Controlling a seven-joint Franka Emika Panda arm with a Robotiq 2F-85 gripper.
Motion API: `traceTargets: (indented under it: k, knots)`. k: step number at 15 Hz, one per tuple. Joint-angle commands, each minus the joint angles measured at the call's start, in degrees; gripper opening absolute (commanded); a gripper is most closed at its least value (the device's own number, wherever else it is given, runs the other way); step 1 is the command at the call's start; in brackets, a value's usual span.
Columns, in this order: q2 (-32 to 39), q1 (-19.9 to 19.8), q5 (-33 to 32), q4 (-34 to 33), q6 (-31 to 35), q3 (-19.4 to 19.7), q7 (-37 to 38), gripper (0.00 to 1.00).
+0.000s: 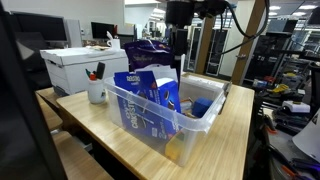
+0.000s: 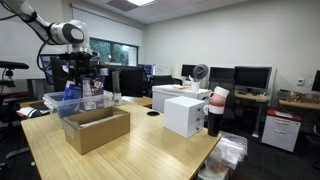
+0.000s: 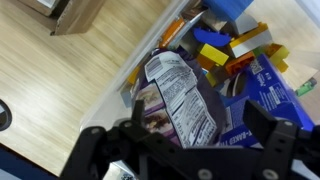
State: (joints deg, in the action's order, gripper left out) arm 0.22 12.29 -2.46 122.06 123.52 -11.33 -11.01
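My gripper hangs open over a clear plastic bin of snacks on a wooden table. A purple chip bag with a white nutrition label stands up between the two spread fingers, nearer one finger and apart from the other. In an exterior view the bag rises above the bin's blue snack boxes, just beside the gripper. The arm and gripper are also over the bin in both exterior views. Blue boxes and yellow toy blocks lie below.
An open cardboard box stands next to the bin. A white box and a white mug with markers stand at one end of the table. Desks, monitors and chairs surround the table.
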Motion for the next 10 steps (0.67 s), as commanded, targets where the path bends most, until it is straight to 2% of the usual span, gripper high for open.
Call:
traceTargets:
  k: [1, 4, 5, 6, 9, 10]
  knots:
    - [-0.90, -0.21, 0.07, 1.84, 3.57, -0.16, -0.49, 1.00]
    - [-0.85, -0.17, -0.26, 2.17, 3.68, -0.19, -0.56, 1.00]
    - [-0.83, -0.14, -0.57, 2.17, 3.36, -0.23, -0.65, 0.85]
    - [-0.86, -0.12, -0.92, 2.25, 3.41, -0.25, -0.42, 0.75]
    - [-0.92, -0.10, -1.23, 2.32, 3.37, -0.28, -0.36, 0.57]
    - [-0.93, -0.11, -1.29, 2.31, 3.20, -0.28, -0.45, 0.44]
